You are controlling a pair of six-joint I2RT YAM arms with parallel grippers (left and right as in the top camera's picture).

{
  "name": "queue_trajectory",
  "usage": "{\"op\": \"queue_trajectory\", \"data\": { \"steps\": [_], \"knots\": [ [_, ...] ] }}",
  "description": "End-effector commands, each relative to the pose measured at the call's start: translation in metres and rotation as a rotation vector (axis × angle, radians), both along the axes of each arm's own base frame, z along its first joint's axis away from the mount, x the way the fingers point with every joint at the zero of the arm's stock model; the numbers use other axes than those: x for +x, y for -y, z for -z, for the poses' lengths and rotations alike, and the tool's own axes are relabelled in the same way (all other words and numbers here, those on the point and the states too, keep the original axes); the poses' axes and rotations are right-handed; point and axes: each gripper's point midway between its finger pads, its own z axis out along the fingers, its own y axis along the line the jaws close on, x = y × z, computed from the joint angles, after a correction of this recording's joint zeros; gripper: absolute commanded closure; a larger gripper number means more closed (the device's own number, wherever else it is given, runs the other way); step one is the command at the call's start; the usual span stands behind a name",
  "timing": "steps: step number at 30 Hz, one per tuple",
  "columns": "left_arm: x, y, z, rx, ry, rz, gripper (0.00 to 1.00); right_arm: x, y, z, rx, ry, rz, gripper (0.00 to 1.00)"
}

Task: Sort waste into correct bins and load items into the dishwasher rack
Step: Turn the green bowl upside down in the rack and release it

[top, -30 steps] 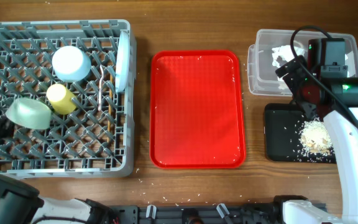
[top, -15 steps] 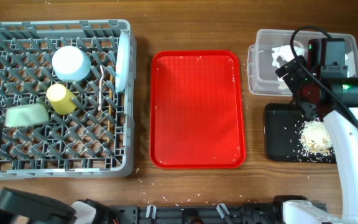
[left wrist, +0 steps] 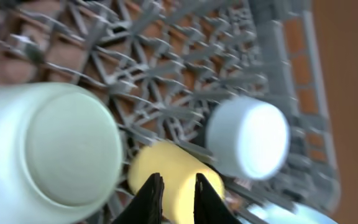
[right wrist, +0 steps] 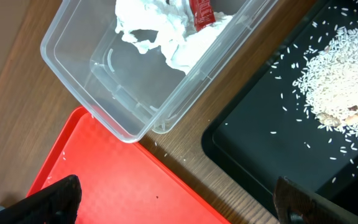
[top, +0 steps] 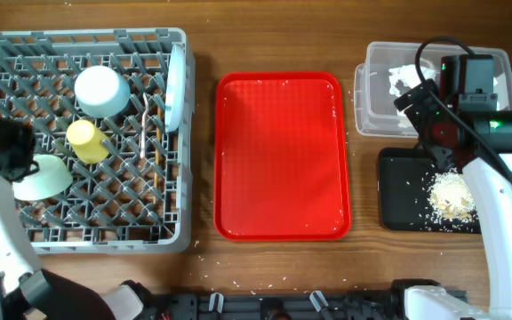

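Dishwasher rack at the bench's left, holding the pale blue bowl and yellow cup mouth-down, presumably for draining, and the plate on edge against the right wall. The light green bowl lies inverted beside the left gripper, fingers nearly together on nothing. Tissue and red wrapper sit in the clear tub; food scraps in the black tray. Right gripper fingers apart, idle.

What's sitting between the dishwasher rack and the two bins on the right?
The red serving tray, bare apart from a few crumbs, lies between the rack and the clear tub and black tray, per the overhead view.
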Motion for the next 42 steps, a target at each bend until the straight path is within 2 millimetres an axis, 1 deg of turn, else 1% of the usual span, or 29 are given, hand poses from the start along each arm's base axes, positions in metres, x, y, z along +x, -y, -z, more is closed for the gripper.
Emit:
{"op": "queue_trajectory", "data": {
  "steps": [1,2,4,5,6,9,11,13,16,19,20,22,24,25,26,28,30,33,35,36,37,39,40,41,42],
  "knots": [
    [-0.013,-0.021,0.032,0.045,-0.145,-0.112,0.84,0.002,0.005,-0.003,-0.026,0.005,0.005,0.00],
    [-0.014,-0.020,0.041,0.025,-0.170,-0.117,0.87,0.002,0.005,-0.003,-0.026,0.004,0.005,0.00],
    [-0.019,-0.018,0.047,-0.006,-0.194,-0.138,0.93,0.002,0.005,-0.003,-0.026,0.005,0.005,0.00],
    [-0.022,-0.018,0.044,-0.001,-0.196,-0.142,0.96,0.002,0.005,-0.003,-0.026,0.005,0.005,0.00],
    [-0.028,-0.020,0.041,0.008,-0.207,-0.182,0.96,0.002,0.005,-0.003,-0.026,0.005,0.005,0.00],
    [-0.054,-0.028,0.029,0.056,-0.251,-0.311,0.96,0.002,0.005,-0.003,-0.026,0.005,0.005,0.00],
    [-0.063,-0.027,0.023,0.052,-0.256,-0.323,0.96,0.002,0.005,-0.003,-0.026,0.005,0.005,0.00],
    [-0.068,-0.027,0.020,0.044,-0.249,-0.334,0.96,0.002,0.005,-0.003,-0.026,0.005,0.005,0.00],
    [-0.067,-0.027,0.020,0.023,-0.234,-0.363,0.96,0.002,0.005,-0.003,-0.026,0.005,0.005,0.00],
    [-0.044,-0.024,0.016,-0.022,-0.135,-0.321,0.95,0.002,0.005,-0.003,-0.026,0.005,0.005,0.00],
    [-0.040,-0.024,0.016,-0.027,-0.122,-0.314,0.95,0.002,0.005,-0.003,-0.026,0.005,0.005,0.00],
    [-0.029,-0.021,0.029,-0.078,-0.119,-0.283,0.95,0.002,0.005,-0.003,-0.026,0.005,0.005,0.00],
    [-0.025,-0.015,0.049,-0.138,-0.154,-0.252,0.95,0.002,0.005,-0.003,-0.026,0.005,0.005,0.01],
    [-0.025,-0.014,0.056,-0.147,-0.174,-0.237,0.96,0.002,0.005,-0.003,-0.026,0.005,0.005,0.00],
    [-0.031,-0.012,0.064,-0.165,-0.214,-0.244,0.96,0.002,0.005,-0.003,-0.026,0.005,0.005,0.00],
    [-0.039,-0.013,0.068,-0.177,-0.240,-0.261,0.96,0.002,0.005,-0.003,-0.026,0.005,0.005,0.00],
    [-0.046,-0.020,0.059,-0.166,-0.221,-0.288,0.96,0.002,0.005,-0.003,-0.026,0.005,0.005,0.00],
    [-0.067,-0.031,0.034,-0.118,-0.186,-0.353,0.96,0.002,0.005,-0.003,-0.026,0.005,0.005,0.00],
    [-0.078,-0.031,0.014,-0.096,-0.147,-0.376,0.96,0.002,0.005,-0.003,-0.026,0.005,0.005,0.00],
    [-0.081,-0.027,0.000,-0.078,-0.115,-0.376,0.96,0.002,0.005,-0.003,-0.026,0.005,0.005,0.00],
    [-0.081,-0.021,-0.010,-0.078,-0.083,-0.361,0.96,0.002,0.005,-0.003,-0.026,0.005,0.005,0.00],
    [-0.072,-0.002,-0.028,-0.104,-0.004,-0.282,0.96,0.002,0.005,-0.003,-0.026,0.005,0.005,0.00],
    [-0.058,0.020,-0.042,-0.110,0.063,-0.126,0.96,0.002,0.005,-0.003,-0.026,0.005,0.005,0.00],
    [-0.041,0.050,-0.059,-0.110,0.147,0.074,0.96,0.002,0.005,-0.003,-0.026,0.005,0.005,0.00],
    [-0.028,0.081,-0.073,-0.111,0.217,0.257,0.94,0.002,0.005,-0.003,-0.026,0.005,0.005,0.00]
  ]
}}
